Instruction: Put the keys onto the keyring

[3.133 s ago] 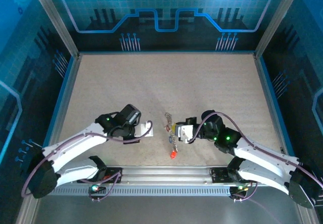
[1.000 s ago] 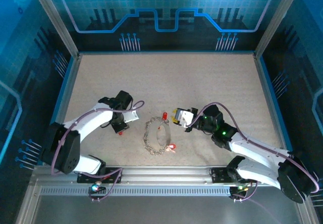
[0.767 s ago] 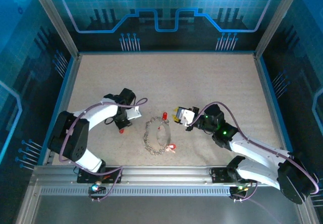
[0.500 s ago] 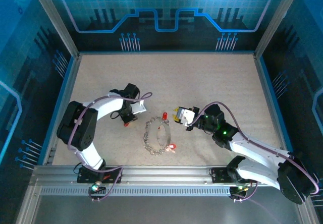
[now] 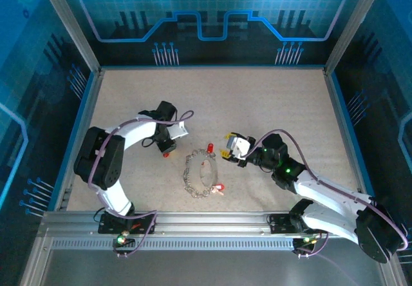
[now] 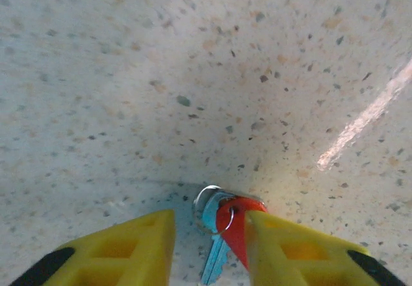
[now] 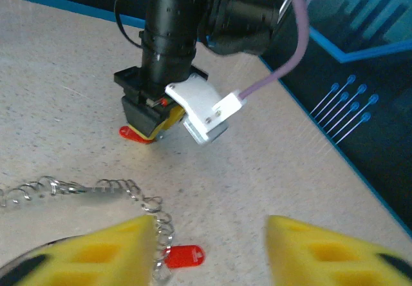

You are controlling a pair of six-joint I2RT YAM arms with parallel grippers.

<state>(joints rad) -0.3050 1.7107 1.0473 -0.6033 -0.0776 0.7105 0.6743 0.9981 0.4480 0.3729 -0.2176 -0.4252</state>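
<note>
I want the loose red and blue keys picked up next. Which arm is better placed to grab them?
Left. The left fingers stand apart on either side of the red and blue keys. The right fingers hover open by the big ring, away from those keys.

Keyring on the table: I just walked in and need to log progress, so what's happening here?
Two robot arms are working on getting keys onto the keyring, which lies flat on the table between them, with red-headed keys at its rim. The left gripper is down at the table, jaws apart around a red and blue key pair that lies apart from the ring. The right gripper is open and empty beside the ring's far right edge.
</note>
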